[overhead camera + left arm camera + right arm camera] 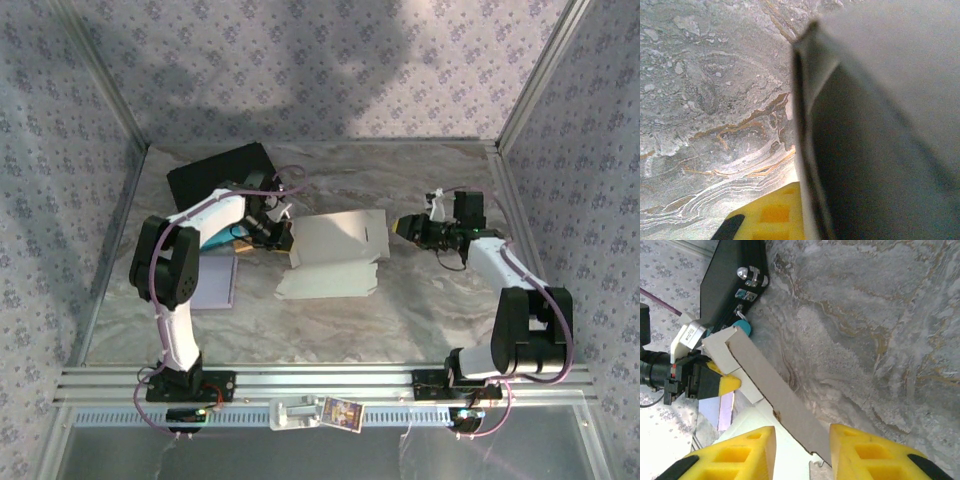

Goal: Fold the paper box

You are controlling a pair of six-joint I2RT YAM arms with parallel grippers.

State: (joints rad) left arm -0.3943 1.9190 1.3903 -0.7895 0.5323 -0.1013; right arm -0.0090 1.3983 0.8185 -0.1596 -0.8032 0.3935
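Only partly folded, seemingly: paper box on the bench between both hands, left hand clamped on its nearest edge, right hand apart just short of one raised panel, the rest left to fold.

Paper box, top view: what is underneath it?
Marbled tabletop shows all around the paper box, whose near flap lies flat on it. Anything directly beneath the cardboard is covered and cannot be seen. The purple sheet lies apart, to its left.
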